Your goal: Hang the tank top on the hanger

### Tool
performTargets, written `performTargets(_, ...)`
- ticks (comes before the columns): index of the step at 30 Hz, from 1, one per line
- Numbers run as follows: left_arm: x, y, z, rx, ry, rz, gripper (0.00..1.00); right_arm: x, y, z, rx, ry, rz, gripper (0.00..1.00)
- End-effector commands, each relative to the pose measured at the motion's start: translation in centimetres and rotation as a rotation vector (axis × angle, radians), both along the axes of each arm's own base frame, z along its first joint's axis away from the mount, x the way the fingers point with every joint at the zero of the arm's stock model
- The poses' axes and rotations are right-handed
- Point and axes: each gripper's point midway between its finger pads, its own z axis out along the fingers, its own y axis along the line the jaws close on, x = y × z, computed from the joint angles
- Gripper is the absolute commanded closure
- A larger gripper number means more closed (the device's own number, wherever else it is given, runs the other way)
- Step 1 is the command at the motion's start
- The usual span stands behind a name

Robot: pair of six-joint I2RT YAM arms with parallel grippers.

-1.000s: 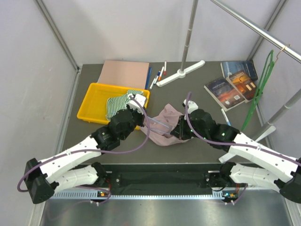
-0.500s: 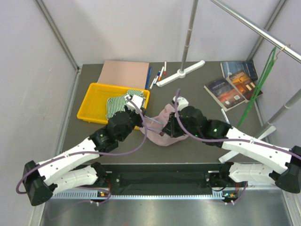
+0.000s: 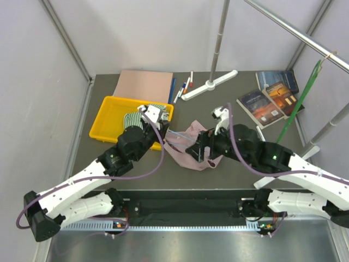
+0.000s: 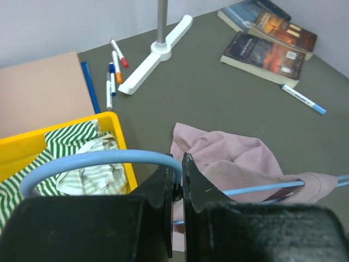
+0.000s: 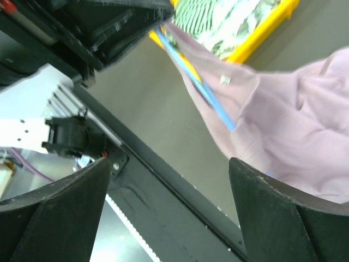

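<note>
The pink tank top hangs in folds over the thin light-blue hanger at the middle of the table. My left gripper is shut on the hanger where the hook curves, holding it above the tabletop. In the left wrist view my left gripper pinches the wire, and one wire arm runs right through the tank top. My right gripper stands open at the cloth. In the right wrist view my right gripper has wide jaws with nothing between them, the tank top and hanger above.
A yellow tray at the left holds a green-and-white striped cloth. Behind it lie a pink board and markers. A rack foot, books, a blue pen and a hanging green hanger stand right.
My right gripper has opened and let go of the tank top, drawing back a little. My left gripper has lifted the hanger up a little.
</note>
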Motion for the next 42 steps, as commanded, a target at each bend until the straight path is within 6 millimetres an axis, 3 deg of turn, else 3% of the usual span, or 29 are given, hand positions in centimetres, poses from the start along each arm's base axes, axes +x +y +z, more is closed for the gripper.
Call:
performTargets(1,-1.6,-1.2,4.2,-0.1,-0.053,-0.119,1.0,0.4,-2.2,3.2,0.01,-0.104,-0.044,0.11)
performTargets(5,-2.4,-1.7,4.6,-0.099,-0.048,-0.174,1.0,0.4,-2.8,3.2,-0.034,-0.166,-0.009,0.12)
performTargets(9,-3.1,-2.0,5.4,-0.116,-0.059,-0.219,1.0,0.5,-3.0,0.9,-0.151,-0.209,0.046,0.17)
performTargets(19,-3.8,-2.7,5.5,-0.102,-0.043,-0.272,1.0,-1.5,-0.9,-3.0,-0.21,-0.195,0.256,0.32)
performTargets(23,-3.8,-2.9,5.6,-0.078,-0.043,-0.283,1.0,-1.8,-0.8,-4.0,-0.237,-0.192,0.292,0.53)
performTargets(24,-3.8,-2.9,5.7,-0.075,-0.041,-0.287,1.0,-1.9,-0.7,-4.3,-0.24,-0.19,0.3,0.7)
performTargets(27,-3.8,-3.2,5.7,-0.068,-0.039,-0.298,1.0,-2.1,-0.3,-4.3,-0.218,-0.198,0.308,1.0)
performTargets(30,-3.5,-3.4,5.4,-0.061,-0.031,-0.293,1.0,-1.5,-0.3,-4.1,-0.203,-0.198,0.263,1.0)
performTargets(31,-3.3,-3.4,5.4,-0.058,-0.027,-0.281,0.97,-1.3,-0.4,-4.1,-0.204,-0.193,0.241,1.0)
performTargets(33,-3.0,-3.6,5.0,-0.04,-0.015,-0.28,0.76,-0.4,-0.9,-3.7,-0.198,-0.183,0.159,1.0)
performTargets(34,-3.1,-3.7,5.2,-0.041,-0.015,-0.286,0.48,-0.1,-1.1,-3.6,-0.197,-0.176,0.13,1.0)
performTargets(37,-3.0,-4.1,5.3,-0.049,0.0,-0.291,0.04,1.0,-2.0,-3.1,-0.18,-0.158,0.016,1.0)
performTargets(42,-2.9,-4.1,5.7,-0.043,-0.01,-0.29,0.01,2.2,-3.9,-1.5,-0.138,-0.157,-0.137,1.0)
